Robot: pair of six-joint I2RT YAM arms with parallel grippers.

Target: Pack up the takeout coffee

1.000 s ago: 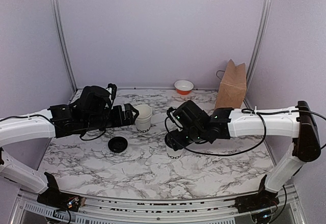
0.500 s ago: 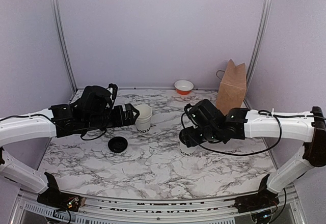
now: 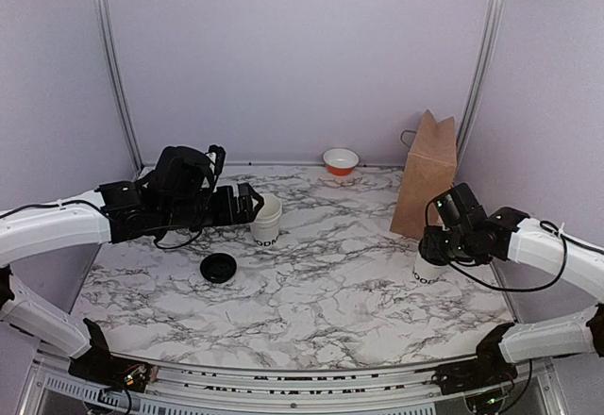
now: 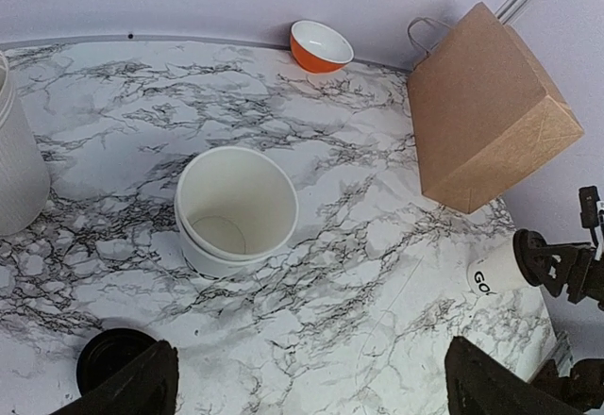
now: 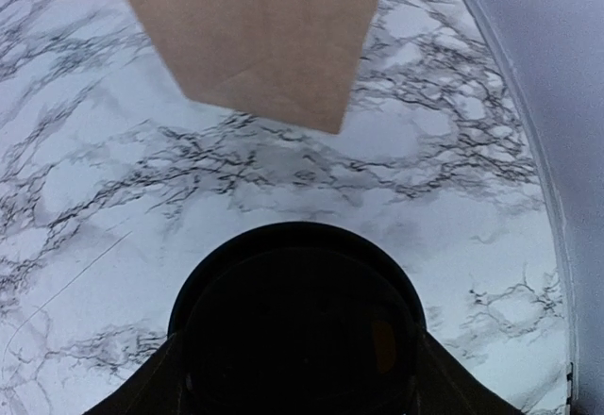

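My right gripper (image 3: 434, 249) clasps the coffee cup (image 3: 427, 272) just beside the paper bag (image 3: 427, 174); next, I reckon, let it go. My left gripper (image 3: 248, 204) gapes.

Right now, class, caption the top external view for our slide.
Right gripper grips the white cup beside the brown bag; left gripper hangs open by the cup stack.

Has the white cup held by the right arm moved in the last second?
Yes. The cup travelled rightward, from mid-table to just in front of the paper bag.
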